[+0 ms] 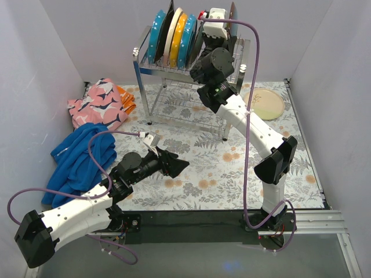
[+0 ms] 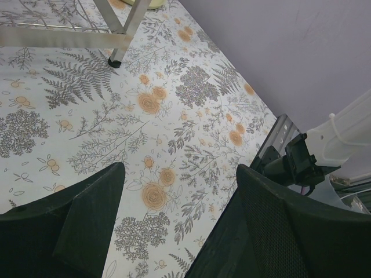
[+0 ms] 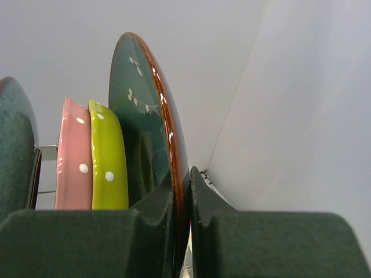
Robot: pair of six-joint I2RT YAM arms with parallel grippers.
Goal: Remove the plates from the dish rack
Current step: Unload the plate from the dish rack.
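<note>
The chrome wire dish rack (image 1: 145, 66) stands at the back of the table with several plates (image 1: 174, 35) upright in its top slots: teal, dark, cream, orange. My right gripper (image 1: 217, 29) is at the rack's right end, shut on the rim of a dark teal plate with a brown edge (image 3: 139, 116); its jaws (image 3: 186, 197) pinch that rim. A lime green dotted plate (image 3: 107, 156) and a pink dotted plate (image 3: 72, 156) stand just beside it. My left gripper (image 1: 177, 165) is open and empty, low over the floral table; the left wrist view (image 2: 179, 202) shows only tablecloth between its fingers.
A cream plate (image 1: 266, 103) lies flat on the table right of the rack. A pink patterned cloth (image 1: 98, 104) and a blue cloth (image 1: 81, 159) lie at the left. A rack leg (image 2: 119, 35) stands ahead of my left gripper. Grey walls enclose the table.
</note>
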